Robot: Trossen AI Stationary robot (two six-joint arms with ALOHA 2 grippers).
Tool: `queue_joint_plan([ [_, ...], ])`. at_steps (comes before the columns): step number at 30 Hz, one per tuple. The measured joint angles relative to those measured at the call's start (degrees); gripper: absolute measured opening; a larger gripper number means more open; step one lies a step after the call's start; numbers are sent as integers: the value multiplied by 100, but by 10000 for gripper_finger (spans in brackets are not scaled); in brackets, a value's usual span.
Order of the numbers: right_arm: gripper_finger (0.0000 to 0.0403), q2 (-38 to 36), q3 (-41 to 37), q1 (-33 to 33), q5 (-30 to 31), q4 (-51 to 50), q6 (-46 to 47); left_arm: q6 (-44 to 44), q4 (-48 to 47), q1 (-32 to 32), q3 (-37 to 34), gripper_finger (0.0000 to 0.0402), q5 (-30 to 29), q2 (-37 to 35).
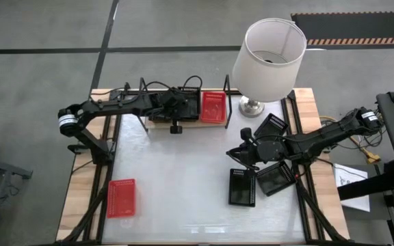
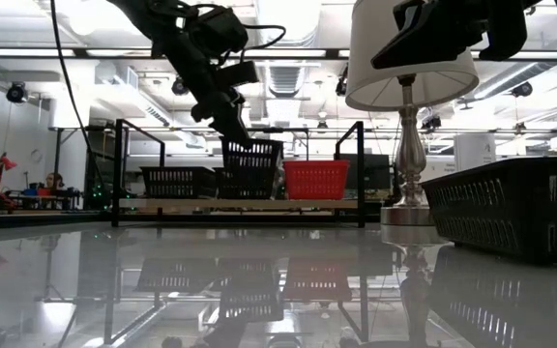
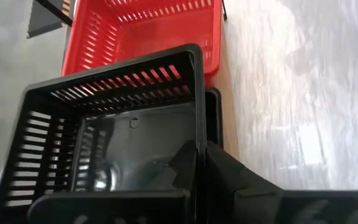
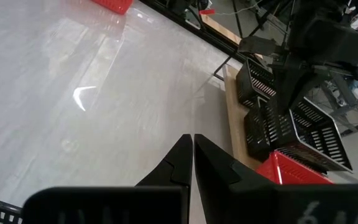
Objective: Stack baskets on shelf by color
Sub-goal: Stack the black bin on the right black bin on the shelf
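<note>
The shelf (image 2: 298, 205) stands at the table's far edge. It carries a red basket (image 1: 213, 107) at its right end and a black basket (image 2: 177, 181) at its left. Between them my left gripper (image 2: 232, 124) is shut on another black basket (image 2: 252, 164), which sits a little higher than its neighbours; its bottom is inside the rim of a further black basket (image 3: 212, 118). A second red basket (image 1: 121, 198) lies on the table at the near left. My right gripper (image 4: 193, 146) hangs shut and empty above the table's right half. My left gripper pinches the black basket's short wall on the table's near side (image 3: 198, 146), one finger inside the basket and one outside. The fingers slant down from the table's left and lie along the wall. The basket stays upright, slightly tilted, its bottom inside the rim of the black basket beneath.
A lamp with a white shade (image 1: 269, 58) stands at the far right beside the shelf. Three black baskets (image 1: 272, 126) (image 1: 242, 186) (image 1: 276, 179) lie on the table's right side under and around my right arm. The middle of the table is bare.
</note>
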Motion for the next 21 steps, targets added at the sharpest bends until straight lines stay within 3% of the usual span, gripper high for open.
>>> queue_joint_plan([
  [10, 9, 0, 0, 0, 1, -10, 10, -258, -1, 0, 0, 1, 0, 0],
  [21, 9, 0, 0, 0, -1, -37, 20, -262, -1, -4, 0, 40, -4, 0],
])
